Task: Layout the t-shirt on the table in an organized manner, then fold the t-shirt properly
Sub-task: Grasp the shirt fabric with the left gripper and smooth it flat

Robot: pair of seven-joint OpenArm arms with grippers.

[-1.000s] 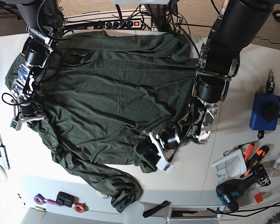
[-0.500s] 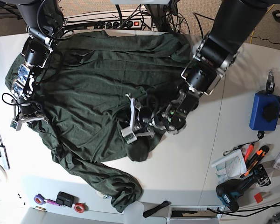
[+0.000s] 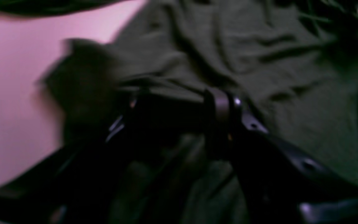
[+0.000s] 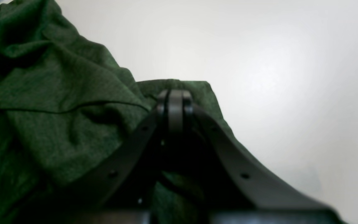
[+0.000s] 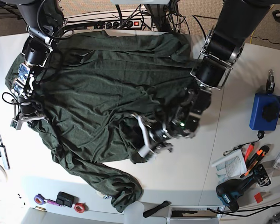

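- The table (image 5: 186, 172), white with a thin seam, carries everything; most of its middle is covered by cloth
- The t-shirt (image 5: 98, 88) lies spread over the table's centre and far side, roughly flat in the body but wrinkled, with one long sleeve trailing in a bunched curve toward the near edge and a rumpled flap turned in at its near side
- By my judgement the laying-out is only partly done: the body is opened, yet sleeve and hem need straightening, and no proper fold is made
- The left gripper (image 5: 149, 137) sits at that rumpled flap with its jaws parted; the blurred wrist view does not show cloth pinched between them
- The right gripper (image 4: 174, 102) is closed on the t-shirt's edge at the table's side, jaws pressed together over a fold of cloth
- No container holding anything is visible
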